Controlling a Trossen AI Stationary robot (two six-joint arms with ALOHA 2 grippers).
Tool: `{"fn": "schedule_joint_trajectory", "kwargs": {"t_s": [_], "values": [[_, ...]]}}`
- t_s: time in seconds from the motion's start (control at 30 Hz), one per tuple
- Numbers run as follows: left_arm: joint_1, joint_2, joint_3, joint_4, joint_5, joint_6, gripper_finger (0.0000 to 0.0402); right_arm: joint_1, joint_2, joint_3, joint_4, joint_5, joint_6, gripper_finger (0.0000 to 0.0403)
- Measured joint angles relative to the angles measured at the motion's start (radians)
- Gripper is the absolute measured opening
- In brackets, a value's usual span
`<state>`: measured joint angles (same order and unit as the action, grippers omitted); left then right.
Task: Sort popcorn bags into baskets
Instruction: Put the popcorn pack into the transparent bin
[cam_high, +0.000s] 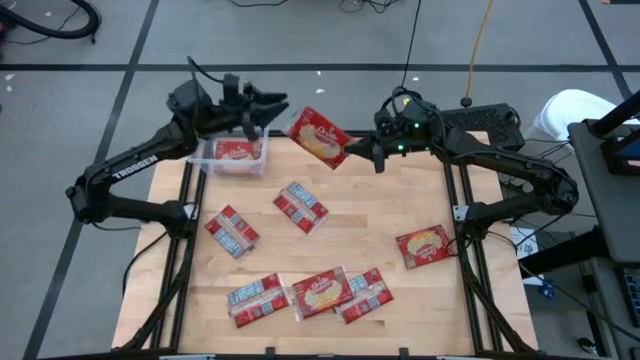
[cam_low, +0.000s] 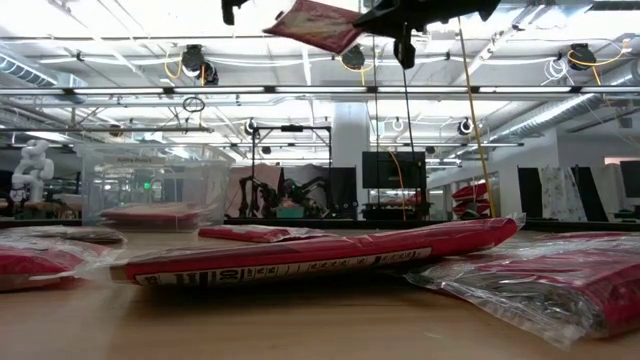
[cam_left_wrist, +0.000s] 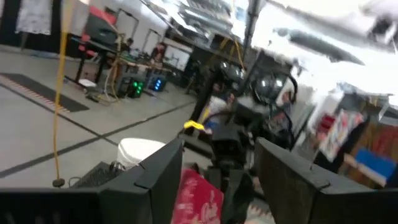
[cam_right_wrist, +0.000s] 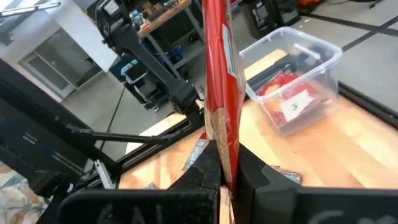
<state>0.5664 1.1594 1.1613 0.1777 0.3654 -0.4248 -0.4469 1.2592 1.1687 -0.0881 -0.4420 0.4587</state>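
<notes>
Wooden surface (cam_high: 380, 215) strewn with packets; right hand (cam_high: 362, 150) clamped on one raised packet (cam_high: 319, 137), held out toward left hand; left hand (cam_high: 262, 112) spread above tub.

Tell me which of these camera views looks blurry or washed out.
Left wrist view: smeared throughout, bright glare at upper right. Low view: nearest popcorn bag soft, ceiling lights blown out. High view: evenly lit, sharp. Right wrist view: held bag and basket fairly clear.

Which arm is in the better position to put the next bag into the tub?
The right: its end effector is shut on a bag, lifted beside the tub. The left end effector is open, holding nothing.
</notes>
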Motion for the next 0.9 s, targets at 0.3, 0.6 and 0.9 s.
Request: {"fn": "schedule_joint_trajectory", "kwargs": {"t_s": [0.3,0.6,0.9], "values": [[-0.097,0.001,0.000,-0.238,-0.060,0.151,0.0264,0.062,0.069,0.000,-0.001,-0.004,-0.004,0.0000],[-0.100,0.041,0.000,-0.398,0.030,0.227,0.0232,0.110,0.115,0.000,0.000,-0.008,-0.042,0.0000],[-0.097,0.080,-0.001,-0.498,0.144,0.243,0.0196,0.116,0.114,0.000,-0.053,-0.008,-0.060,0.0000]]}}
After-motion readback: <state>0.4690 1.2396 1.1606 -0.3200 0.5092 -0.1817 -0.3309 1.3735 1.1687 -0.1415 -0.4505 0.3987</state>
